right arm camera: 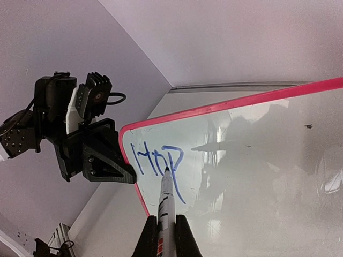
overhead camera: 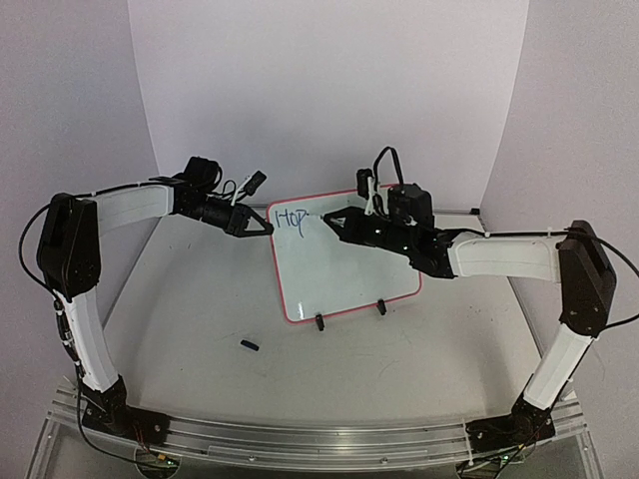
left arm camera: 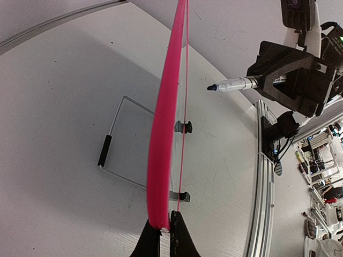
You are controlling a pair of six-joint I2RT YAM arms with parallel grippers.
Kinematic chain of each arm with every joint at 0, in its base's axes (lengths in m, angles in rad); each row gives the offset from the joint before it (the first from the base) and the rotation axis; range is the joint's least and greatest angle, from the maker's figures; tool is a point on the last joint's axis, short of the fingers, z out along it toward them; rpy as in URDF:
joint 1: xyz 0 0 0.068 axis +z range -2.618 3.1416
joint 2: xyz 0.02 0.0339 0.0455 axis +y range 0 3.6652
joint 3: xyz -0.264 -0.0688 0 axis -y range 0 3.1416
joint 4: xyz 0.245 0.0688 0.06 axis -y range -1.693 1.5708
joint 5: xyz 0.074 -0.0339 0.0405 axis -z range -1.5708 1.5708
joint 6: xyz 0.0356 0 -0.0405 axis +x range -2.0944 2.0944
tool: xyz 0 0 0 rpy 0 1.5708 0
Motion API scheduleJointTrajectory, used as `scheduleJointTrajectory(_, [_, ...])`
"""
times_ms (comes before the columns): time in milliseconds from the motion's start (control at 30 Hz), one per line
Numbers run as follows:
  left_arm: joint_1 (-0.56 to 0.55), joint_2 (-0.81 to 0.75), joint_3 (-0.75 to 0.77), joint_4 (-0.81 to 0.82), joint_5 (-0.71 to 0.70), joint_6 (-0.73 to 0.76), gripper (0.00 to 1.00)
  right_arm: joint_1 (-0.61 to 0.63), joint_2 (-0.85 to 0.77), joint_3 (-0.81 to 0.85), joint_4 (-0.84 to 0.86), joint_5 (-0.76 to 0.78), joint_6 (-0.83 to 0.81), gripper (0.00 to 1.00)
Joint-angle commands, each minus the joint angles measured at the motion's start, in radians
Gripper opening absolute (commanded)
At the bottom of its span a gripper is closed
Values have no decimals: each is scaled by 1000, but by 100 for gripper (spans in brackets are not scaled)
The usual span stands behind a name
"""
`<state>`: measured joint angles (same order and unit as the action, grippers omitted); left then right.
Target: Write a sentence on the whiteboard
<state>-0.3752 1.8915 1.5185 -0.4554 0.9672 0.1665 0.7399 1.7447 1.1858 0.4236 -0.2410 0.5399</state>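
Observation:
The whiteboard (overhead camera: 349, 269) stands tilted on two black clip feet (overhead camera: 319, 321) in mid-table. Its red-pink frame (left arm camera: 163, 123) shows edge-on in the left wrist view. The blue letters "Hop" (overhead camera: 292, 217) are at its top left corner and also show in the right wrist view (right arm camera: 158, 159). My left gripper (overhead camera: 266, 230) is shut on the frame's left edge (left arm camera: 159, 222). My right gripper (overhead camera: 339, 224) is shut on a blue marker (right arm camera: 166, 206). The marker tip (right arm camera: 166, 169) points at the "p". The left wrist view shows a small gap between the tip (left arm camera: 211, 87) and the board.
A small black marker cap (overhead camera: 250, 345) lies on the table in front of the board. A wire stand (left arm camera: 115, 144) with a black sleeve props the board from behind. Walls enclose the back and sides. A metal rail (overhead camera: 319, 439) runs along the near edge.

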Motion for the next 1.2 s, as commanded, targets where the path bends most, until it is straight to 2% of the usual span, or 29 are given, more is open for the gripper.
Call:
scheduleJointTrajectory(0, [-40, -7, 8, -78, -33, 61, 0, -6, 25, 25, 3, 37, -16, 0])
scheduleJointTrajectory(300, [-39, -5, 8, -78, -35, 63, 0, -7, 50, 39, -17, 54, -16, 0])
scheduleJointTrajectory(667, [-41, -4, 9, -79, -35, 62, 0, -15, 0, -4, -20, 129, -14, 0])
scheduleJointTrajectory(1167, [-41, -2, 9, -81, -37, 65, 0, -25, 16, 40, -14, 123, -32, 0])
